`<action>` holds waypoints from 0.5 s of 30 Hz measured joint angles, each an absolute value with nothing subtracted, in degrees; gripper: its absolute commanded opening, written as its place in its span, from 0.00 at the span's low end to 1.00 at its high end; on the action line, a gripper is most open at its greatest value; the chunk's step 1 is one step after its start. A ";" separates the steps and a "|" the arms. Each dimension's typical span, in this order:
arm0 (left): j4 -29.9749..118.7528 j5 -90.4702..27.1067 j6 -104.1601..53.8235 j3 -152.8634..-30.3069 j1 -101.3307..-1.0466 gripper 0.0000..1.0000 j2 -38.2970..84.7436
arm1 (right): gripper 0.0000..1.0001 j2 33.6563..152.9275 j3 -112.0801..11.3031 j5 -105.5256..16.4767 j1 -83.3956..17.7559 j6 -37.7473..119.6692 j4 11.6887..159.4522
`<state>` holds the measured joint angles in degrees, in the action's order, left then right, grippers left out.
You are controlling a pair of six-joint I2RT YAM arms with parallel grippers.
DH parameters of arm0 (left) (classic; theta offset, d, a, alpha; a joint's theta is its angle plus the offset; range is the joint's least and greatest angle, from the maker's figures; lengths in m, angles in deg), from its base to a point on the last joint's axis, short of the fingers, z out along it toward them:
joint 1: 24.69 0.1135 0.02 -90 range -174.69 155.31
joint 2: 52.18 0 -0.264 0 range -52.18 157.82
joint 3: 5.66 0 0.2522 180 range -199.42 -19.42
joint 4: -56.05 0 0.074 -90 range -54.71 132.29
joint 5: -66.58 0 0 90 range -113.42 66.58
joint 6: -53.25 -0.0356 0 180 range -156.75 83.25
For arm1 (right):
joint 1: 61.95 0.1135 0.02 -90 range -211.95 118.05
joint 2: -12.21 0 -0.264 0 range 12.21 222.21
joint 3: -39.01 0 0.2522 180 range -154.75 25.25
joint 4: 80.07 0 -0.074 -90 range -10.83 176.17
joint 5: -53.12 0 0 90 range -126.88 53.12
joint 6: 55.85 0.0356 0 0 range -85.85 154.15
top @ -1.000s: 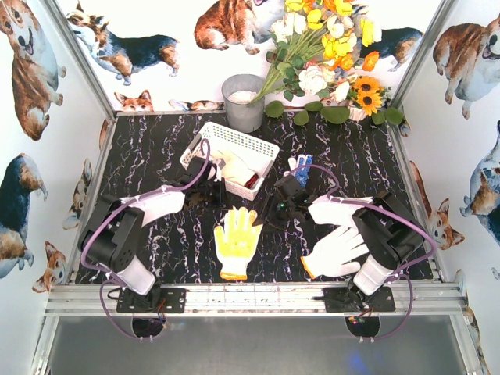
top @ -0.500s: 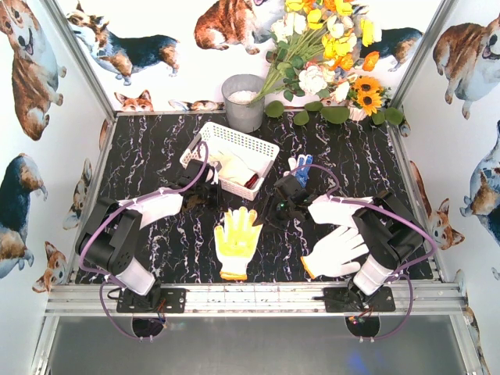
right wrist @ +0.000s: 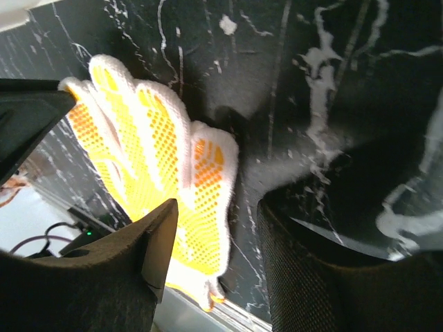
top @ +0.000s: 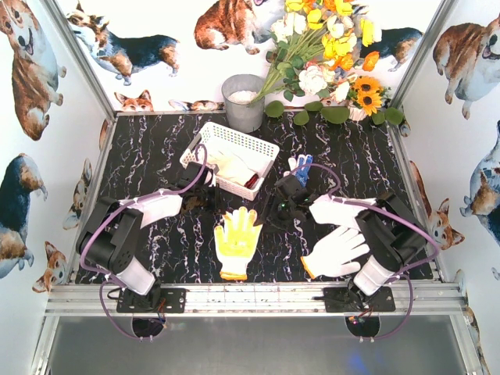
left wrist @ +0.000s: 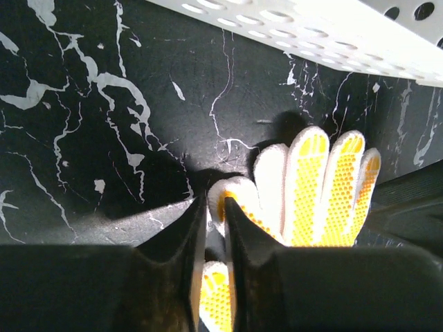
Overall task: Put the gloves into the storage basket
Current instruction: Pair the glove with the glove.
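Task partly complete. The left end effector (left wrist: 214, 207), jaws almost pressed together on nothing, sits low beside the storage basket (top: 248, 141), which holds a cream, red-cuffed glove (top: 234, 168). A yellow glove (top: 237, 242) lies mid-worktop (top: 156, 148). The right end effector (right wrist: 218, 207), spread and empty, hovers just right of it. A blue-palmed glove (top: 301, 165) and an orange-cuffed glove (top: 336, 251) remain outside the basket, to the right.

Left end effector (left wrist: 214, 207) pinched shut — right end effector (right wrist: 218, 207) spread open.
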<state>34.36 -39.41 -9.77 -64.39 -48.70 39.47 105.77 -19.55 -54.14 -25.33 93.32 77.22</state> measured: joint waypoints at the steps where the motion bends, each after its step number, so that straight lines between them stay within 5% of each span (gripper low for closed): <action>1: 34.34 -39.39 -9.72 -64.39 -48.68 0.24 39.52 | 0.53 105.18 -19.55 -53.70 -25.33 93.06 76.34; 7: 34.27 -39.10 -9.70 -64.39 -48.59 0.45 39.15 | 0.55 98.45 -18.17 -51.63 -25.24 91.27 69.78; 15: 31.83 -39.47 -9.15 -61.11 -48.59 0.55 28.26 | 0.51 92.17 -17.98 -50.71 -16.45 92.06 62.18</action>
